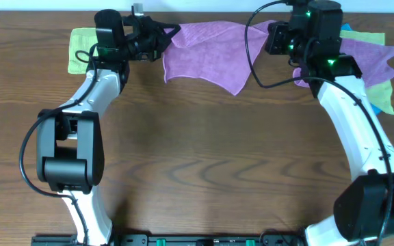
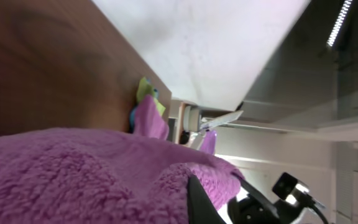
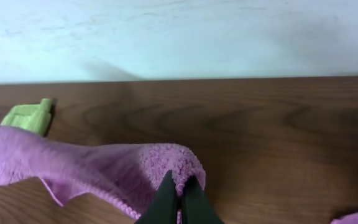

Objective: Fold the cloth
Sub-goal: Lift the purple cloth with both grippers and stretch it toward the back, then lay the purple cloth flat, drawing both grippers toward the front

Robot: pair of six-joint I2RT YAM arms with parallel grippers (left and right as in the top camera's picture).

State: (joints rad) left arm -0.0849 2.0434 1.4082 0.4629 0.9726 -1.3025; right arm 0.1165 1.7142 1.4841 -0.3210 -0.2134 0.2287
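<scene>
The lilac-purple cloth (image 1: 207,55) hangs stretched between my two grippers over the far edge of the table, sagging to a point in the middle. My left gripper (image 1: 164,35) is shut on its left corner. In the left wrist view the cloth (image 2: 73,174) fills the lower frame and wraps round one black finger (image 2: 199,200). My right gripper (image 1: 273,35) is shut on the right corner. In the right wrist view its fingertips (image 3: 180,186) pinch the folded edge of the cloth (image 3: 104,168) high above the wood.
A lime-green cloth (image 1: 81,48) lies at the far left. A second purple cloth (image 1: 371,58) lies at the far right under my right arm, on green (image 1: 386,96) and blue (image 1: 351,29) cloths. The table's far edge meets a white wall (image 3: 179,37).
</scene>
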